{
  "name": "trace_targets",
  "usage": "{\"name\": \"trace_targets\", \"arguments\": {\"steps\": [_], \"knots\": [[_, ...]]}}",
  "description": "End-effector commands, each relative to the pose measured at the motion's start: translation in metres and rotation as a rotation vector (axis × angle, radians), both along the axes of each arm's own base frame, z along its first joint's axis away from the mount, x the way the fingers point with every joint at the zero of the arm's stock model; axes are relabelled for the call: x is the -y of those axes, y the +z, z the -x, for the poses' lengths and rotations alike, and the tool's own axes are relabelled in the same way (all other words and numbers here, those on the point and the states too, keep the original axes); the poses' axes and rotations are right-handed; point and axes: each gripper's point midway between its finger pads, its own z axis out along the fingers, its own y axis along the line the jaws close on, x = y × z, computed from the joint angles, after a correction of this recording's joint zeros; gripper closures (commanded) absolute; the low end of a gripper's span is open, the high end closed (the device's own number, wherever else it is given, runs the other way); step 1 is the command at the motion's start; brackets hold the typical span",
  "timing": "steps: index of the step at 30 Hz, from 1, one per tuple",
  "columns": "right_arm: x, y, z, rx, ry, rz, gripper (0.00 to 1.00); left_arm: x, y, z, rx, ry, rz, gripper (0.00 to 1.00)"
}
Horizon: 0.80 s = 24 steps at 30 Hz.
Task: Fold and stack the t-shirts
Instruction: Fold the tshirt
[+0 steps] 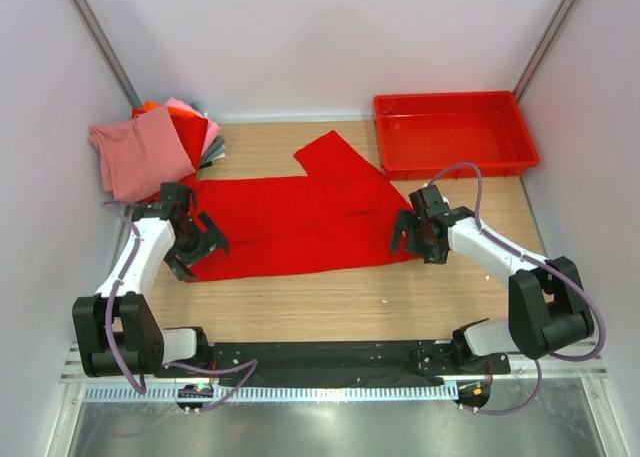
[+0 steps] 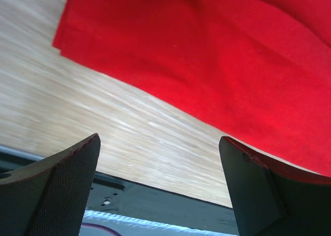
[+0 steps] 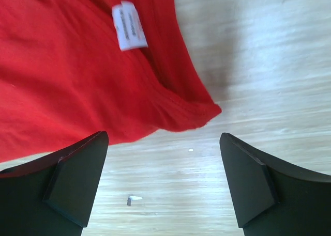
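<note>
The red t-shirt lies spread flat mid-table, its ends just beside the left gripper and right gripper, both wide open, holding nothing. Beyond it, folded shirts are piled far left and a red tray sits far right on the pale wooden table, between white walls. The shirt's white label is too blurred to read

Illegible white tag on t-shirt

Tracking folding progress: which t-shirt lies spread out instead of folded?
The bright red t-shirt lying spread on the table; the other shirts form a pile in the far-left corner.
</note>
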Motion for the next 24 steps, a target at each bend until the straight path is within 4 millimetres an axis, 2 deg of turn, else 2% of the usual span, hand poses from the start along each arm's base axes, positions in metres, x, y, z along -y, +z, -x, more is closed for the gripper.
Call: {"name": "trace_targets", "arguments": {"steps": [1,3,4,5,6,7,10,11,13,14,15,17,19,20,21,22,23,24], "knots": [[-0.017,0.002,-0.013,0.052,-0.034,-0.109,0.06,0.014,0.005,-0.020,0.057,0.015,0.080,0.04],[-0.011,-0.013,-0.008,0.024,-0.054,-0.095,0.09,0.011,-0.001,-0.014,0.046,0.011,0.061,0.04],[-0.008,-0.016,-0.014,0.046,-0.071,-0.091,0.12,0.011,-0.001,-0.013,0.053,0.010,0.056,0.04],[-0.006,-0.021,-0.014,0.045,-0.083,-0.098,0.20,0.010,-0.002,-0.012,0.058,0.010,0.053,0.04],[-0.004,-0.027,-0.012,0.037,-0.093,-0.105,0.24,0.010,-0.002,-0.011,0.058,0.012,0.047,0.04],[-0.002,-0.026,-0.020,0.069,-0.106,-0.119,0.37,0.010,0.000,-0.012,0.068,0.012,0.047,0.04],[0.004,-0.022,-0.025,0.087,-0.129,-0.124,0.71,0.006,0.002,-0.014,0.072,0.016,0.025,0.04],[0.011,-0.020,-0.025,0.089,-0.155,-0.122,0.97,0.005,0.001,-0.014,0.062,0.016,0.023,0.04],[0.030,-0.017,-0.012,0.066,-0.225,-0.084,0.99,0.007,0.001,-0.012,0.057,0.011,0.034,0.05],[0.049,-0.002,-0.012,0.127,-0.295,-0.055,0.99,0.009,0.001,-0.011,0.056,0.011,0.041,0.05],[0.058,0.001,-0.002,0.136,-0.351,-0.053,0.99,0.011,0.002,-0.010,0.059,0.004,0.044,0.06],[0.071,0.023,0.016,0.195,-0.418,-0.072,0.99,0.016,0.008,-0.011,0.079,-0.013,0.054,0.07],[0.065,0.026,0.036,0.176,-0.446,-0.129,0.99,0.016,0.013,-0.009,0.086,-0.023,0.045,0.07],[0.054,0.039,0.042,0.207,-0.425,-0.204,0.99,0.017,0.016,-0.010,0.092,-0.027,0.042,0.07],[0.052,0.034,0.058,0.159,-0.441,-0.216,0.99,0.016,0.019,-0.009,0.100,-0.028,0.038,0.07],[0.050,0.036,0.067,0.148,-0.450,-0.231,0.99,0.016,0.021,-0.008,0.101,-0.028,0.036,0.07],[0.050,0.038,0.073,0.144,-0.460,-0.241,0.99,0.024,0.022,-0.007,0.104,-0.067,0.035,0.07],[0.040,0.045,0.086,0.141,-0.438,-0.302,0.99,0.025,0.024,-0.008,0.110,-0.071,0.029,0.07]]}}
